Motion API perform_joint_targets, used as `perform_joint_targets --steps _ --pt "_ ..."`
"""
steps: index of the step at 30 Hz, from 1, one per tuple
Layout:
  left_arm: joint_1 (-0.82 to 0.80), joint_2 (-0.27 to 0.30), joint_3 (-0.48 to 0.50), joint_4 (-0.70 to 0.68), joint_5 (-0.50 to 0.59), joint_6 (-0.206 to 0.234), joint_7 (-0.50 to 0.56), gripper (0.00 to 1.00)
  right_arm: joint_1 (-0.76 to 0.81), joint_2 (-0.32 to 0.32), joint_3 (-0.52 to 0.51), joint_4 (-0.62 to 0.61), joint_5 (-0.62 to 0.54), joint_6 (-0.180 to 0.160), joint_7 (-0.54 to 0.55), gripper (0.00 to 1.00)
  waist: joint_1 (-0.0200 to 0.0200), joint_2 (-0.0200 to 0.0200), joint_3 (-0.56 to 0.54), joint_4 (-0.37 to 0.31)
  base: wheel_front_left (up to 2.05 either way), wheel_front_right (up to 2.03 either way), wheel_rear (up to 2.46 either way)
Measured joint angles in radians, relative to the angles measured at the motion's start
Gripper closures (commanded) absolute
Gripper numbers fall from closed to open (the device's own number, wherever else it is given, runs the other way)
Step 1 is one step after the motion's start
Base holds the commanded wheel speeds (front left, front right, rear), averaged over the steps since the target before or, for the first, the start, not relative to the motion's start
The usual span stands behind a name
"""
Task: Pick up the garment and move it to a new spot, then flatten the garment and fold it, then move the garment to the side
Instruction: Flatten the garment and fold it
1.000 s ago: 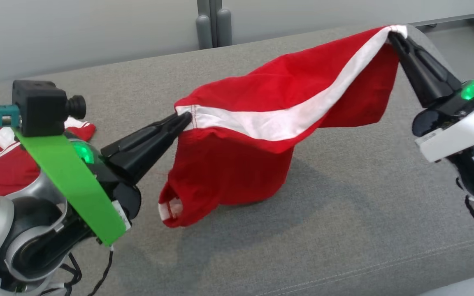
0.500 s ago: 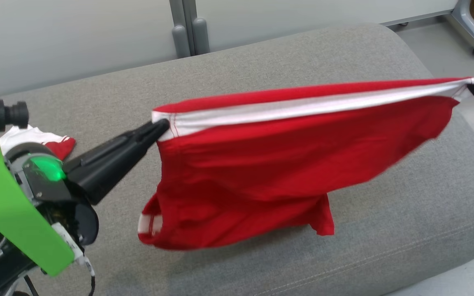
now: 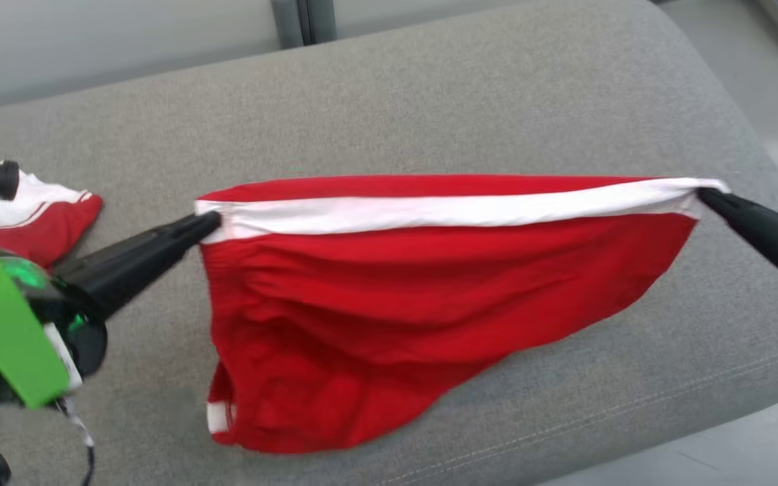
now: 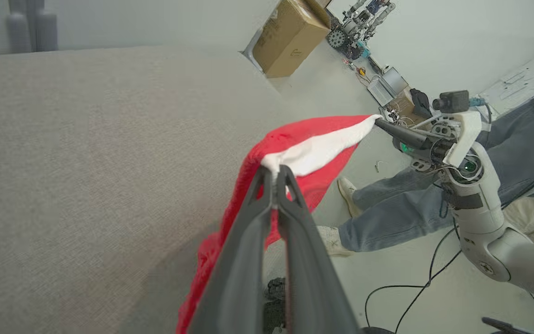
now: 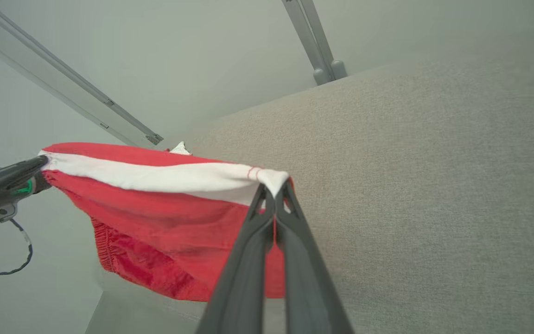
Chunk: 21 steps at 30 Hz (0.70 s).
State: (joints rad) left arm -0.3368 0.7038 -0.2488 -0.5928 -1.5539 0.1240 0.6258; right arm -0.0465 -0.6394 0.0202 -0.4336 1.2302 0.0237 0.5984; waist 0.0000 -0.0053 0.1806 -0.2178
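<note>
Left jaws were pressed together on one end of the white band [image 3: 429, 210] of the garment [image 3: 396, 290], and right jaws were pinching the other end of this band in the same way. Between the two grips the band was pulled almost straight, above the middle of the couch [image 3: 429, 101] and along its length. The red cloth hung down from the band in soft folds toward the front edge of the couch. Its lowest part, on the left side, seemed to reach the couch, but it could not be told if it really touched.

By my judgement the pick-up was done, because most of the garment was off the couch and carried by both arms. The move to a new spot looked in progress or close to its end. The flattening was not yet done: the cloth was stretched only at the band, and the rest was hanging loose and wrinkled. Laying it flat on the couch, folding it and moving it to the side were all left to do.

Another red and white cloth [image 3: 31, 212] lay at the left end of the couch, apart from the garment.
</note>
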Motion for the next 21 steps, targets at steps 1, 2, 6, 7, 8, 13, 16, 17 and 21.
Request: perform_joint_targets --steps 1,2,6,7,8,13,16,17,21 --pt "-0.012 0.012 -0.012 0.05 0.003 0.001 0.013 1.0 -0.027 0.009 0.032 0.01 -0.006 -0.009 0.009 1.0 0.0 0.0 0.012 0.002 0.0 0.0 0.0" --pt "-0.029 0.022 -0.022 0.104 0.014 0.001 0.028 1.0 -0.066 0.017 0.064 0.019 -0.022 -0.01 0.015 1.0 0.0 0.0 0.023 0.005 0.0 0.0 0.0" --pt "-0.172 0.06 -0.09 0.267 0.133 0.001 0.08 1.0 -0.346 0.139 0.11 0.073 -0.126 -0.084 -0.053 1.0 0.0001 0.0 0.072 0.022 0.0 0.0 0.0" --pt "-0.172 0.06 -0.09 0.267 0.133 0.001 0.08 1.0 -0.346 0.139 0.11 0.073 -0.126 -0.084 -0.053 1.0 0.0001 0.0 0.072 0.022 0.0 0.0 0.0" --pt "-0.228 0.065 -0.103 0.295 0.187 0.0 0.081 1.0 -0.429 0.168 0.11 0.094 -0.17 -0.11 -0.08 1.0 0.0 0.0 0.084 0.027 0.0 0.0 0.0" --pt "-0.609 -0.076 -0.058 0.355 0.388 -0.002 -0.083 1.0 -0.835 0.338 0.022 0.193 -0.372 -0.168 -0.308 1.0 0.0001 0.0 0.144 0.061 0.0 0.0 0.0" --pt "-0.745 -0.17 -0.08 0.356 0.439 -0.011 -0.145 1.0 -0.988 0.39 0.005 0.23 -0.433 -0.166 -0.4 1.0 0.0 0.0 0.182 0.081 0.0 0.0 0.0" --pt "-0.753 -0.198 -0.092 0.361 0.457 -0.018 -0.171 1.0 -1.013 0.41 0.018 0.245 -0.442 -0.165 -0.417 1.0 0.0 0.0 0.195 0.087 0.0 0.0 0.0" --pt "-0.693 -0.284 -0.19 0.368 0.518 -0.097 -0.269 1.0 -0.968 0.449 0.146 0.285 -0.485 -0.156 -0.442 1.0 0.0001 0.0 0.25 0.109 0.0 0.0 0.0"
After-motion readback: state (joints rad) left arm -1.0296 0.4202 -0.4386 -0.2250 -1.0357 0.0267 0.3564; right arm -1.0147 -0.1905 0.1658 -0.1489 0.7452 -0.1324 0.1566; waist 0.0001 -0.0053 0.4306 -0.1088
